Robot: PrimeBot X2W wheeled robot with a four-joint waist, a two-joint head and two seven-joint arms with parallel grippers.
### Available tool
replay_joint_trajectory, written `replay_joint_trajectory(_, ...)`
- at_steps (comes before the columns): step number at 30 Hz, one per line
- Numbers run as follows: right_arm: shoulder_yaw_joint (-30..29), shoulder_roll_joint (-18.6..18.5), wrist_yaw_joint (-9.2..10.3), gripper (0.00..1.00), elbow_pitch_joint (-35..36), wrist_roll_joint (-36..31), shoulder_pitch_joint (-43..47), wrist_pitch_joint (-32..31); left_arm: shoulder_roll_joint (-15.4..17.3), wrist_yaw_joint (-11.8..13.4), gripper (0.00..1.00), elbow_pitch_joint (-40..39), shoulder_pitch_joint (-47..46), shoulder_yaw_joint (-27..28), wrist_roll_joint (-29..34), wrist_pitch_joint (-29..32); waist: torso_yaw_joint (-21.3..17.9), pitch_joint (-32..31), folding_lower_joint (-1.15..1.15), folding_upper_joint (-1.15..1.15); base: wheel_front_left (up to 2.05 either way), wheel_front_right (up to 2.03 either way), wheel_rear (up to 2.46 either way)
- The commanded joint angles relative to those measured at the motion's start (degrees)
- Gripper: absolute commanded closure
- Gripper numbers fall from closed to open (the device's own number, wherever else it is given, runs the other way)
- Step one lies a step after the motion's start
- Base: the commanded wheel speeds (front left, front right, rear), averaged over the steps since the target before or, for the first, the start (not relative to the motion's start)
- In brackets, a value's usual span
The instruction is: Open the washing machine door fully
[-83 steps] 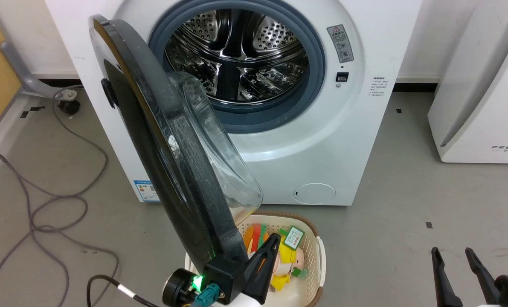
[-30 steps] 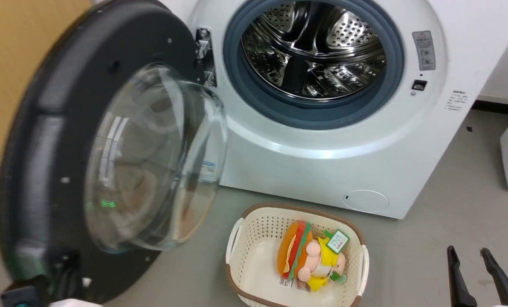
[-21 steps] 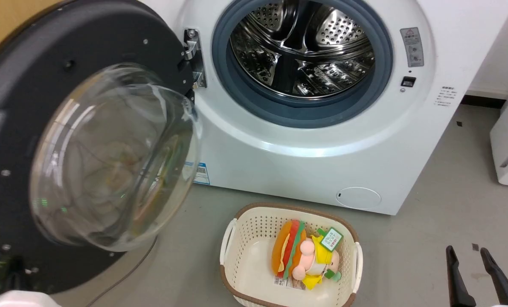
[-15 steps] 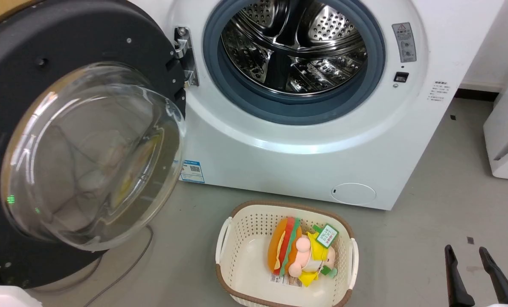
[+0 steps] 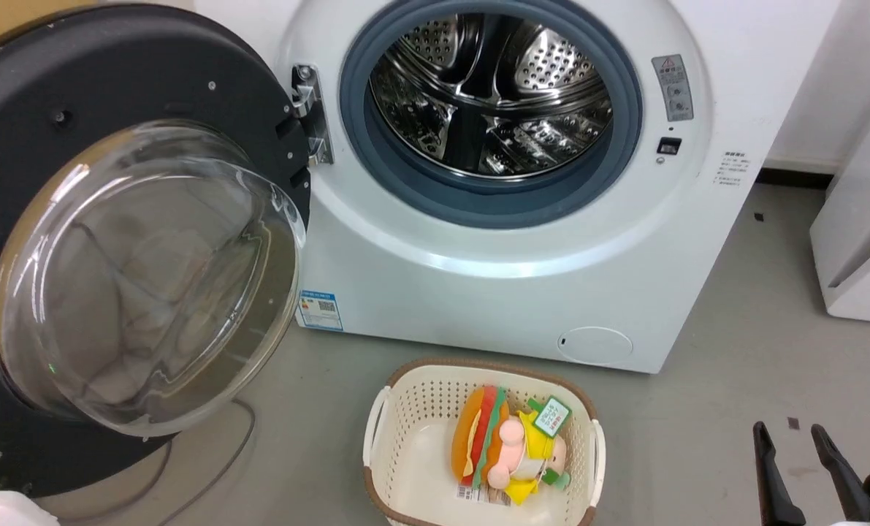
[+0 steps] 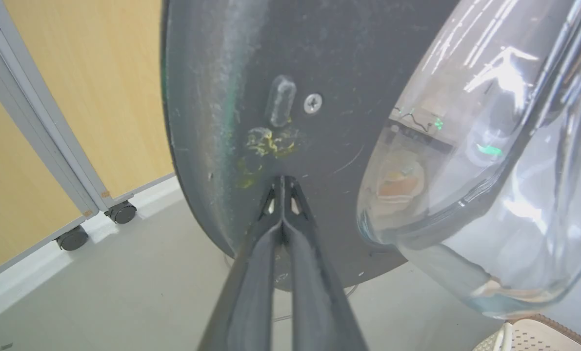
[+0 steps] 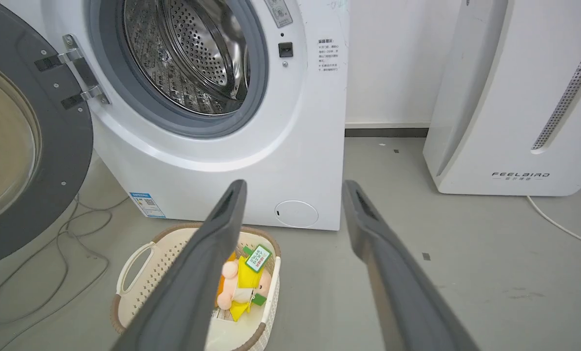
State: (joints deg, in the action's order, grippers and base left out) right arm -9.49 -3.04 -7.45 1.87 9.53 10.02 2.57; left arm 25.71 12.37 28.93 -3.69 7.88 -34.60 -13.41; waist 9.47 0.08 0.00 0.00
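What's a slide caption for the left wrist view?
Shut left gripper with tips at the dark inner face of the washing machine door, beside its glass bowl.

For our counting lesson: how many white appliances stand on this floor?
2: the washing machine at centre, and a white appliance to its right, near the wall. Others may stand out of frame.

1. My head camera looks forward and down from above at the washing machine (image 5: 478,285). The washing machine door (image 5: 113,80) looms close on my left and the basket (image 5: 414,406) sits low in the middle.
2. My left wrist camera sits very near the door's dark inner face, sighting along the left gripper (image 6: 281,179).
3. My right wrist camera looks from low down and farther back, along the right gripper (image 7: 294,184). It shares the drum (image 5: 489,95), hinge (image 5: 309,109) and basket with the head view.
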Motion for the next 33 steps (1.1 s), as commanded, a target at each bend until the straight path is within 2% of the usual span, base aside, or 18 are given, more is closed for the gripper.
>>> replay_joint_trajectory(1,0.16,0.16,-0.03,0.00,-0.18,0.57,0.13,0.13,-0.81,0.16,1.00,0.15,0.65,-0.33,0.70,-0.43,-0.11,-0.45,0.00,0.00,0.00,0.00,0.00)
replay_joint_trajectory(4,0.25,0.16,-0.03,0.00,-0.41,0.76,0.45,0.32,-2.26,0.46,1.00,-2.95,2.47,-0.84,2.25,-1.15,-0.17,-1.04,0.00,0.00,0.00,0.00,0.00)
replay_joint_trajectory(9,0.01,0.16,-0.03,0.00,-0.69,1.12,1.01,0.64,-6.52,0.81,1.00,-14.47,6.94,-1.07,5.44,-1.54,0.25,-1.83,0.00,0.00,0.00,0.00,0.00)
replay_joint_trajectory(15,0.57,0.16,-0.03,0.00,-0.57,0.92,0.98,0.81,-10.54,0.60,1.00,-27.04,13.25,-5.68,11.46,-1.57,0.25,-2.30,0.00,0.00,0.00,0.00,0.00)
replay_joint_trajectory(16,0.67,0.16,-0.03,0.00,-0.46,0.80,0.97,0.74,-10.98,0.65,0.97,-28.46,13.93,-6.87,12.38,-1.57,0.19,-2.30,0.00,0.00,0.00,0.00,0.00)
replay_joint_trajectory(18,0.88,0.16,-0.03,0.00,-0.09,0.46,0.92,0.59,-11.83,0.83,0.54,-30.97,14.81,-9.61,14.25,-1.36,0.01,-2.35,0.00,0.00,0.00,0.00,0.00)
replay_joint_trajectory(19,0.95,0.16,-0.03,0.00,0.14,0.30,0.90,0.46,-12.16,1.10,0.16,-32.01,15.05,-10.76,15.12,-1.04,-0.12,-2.32,0.00,0.00,0.00,0.00,0.00)
replay_joint_trajectory(20,0.96,0.16,-0.03,0.00,0.39,0.08,0.88,0.37,-12.40,1.31,0.00,-32.86,15.12,-11.82,15.89,-0.59,-0.23,-2.33,0.00,0.00,0.00,0.00,0.00)
replay_joint_trajectory(26,1.86,0.16,-0.03,0.00,2.09,-0.61,0.55,-0.47,-13.52,0.17,0.00,-34.76,12.68,-18.27,19.27,1.22,-1.75,-2.04,0.00,0.00,0.00,0.00,0.00)
replay_joint_trajectory(33,3.14,0.16,-0.03,0.00,3.88,-1.20,0.55,-1.37,-14.09,-0.48,0.00,-31.26,8.33,-22.37,21.90,3.55,-4.88,-2.35,0.00,0.00,0.00,0.00,0.00)
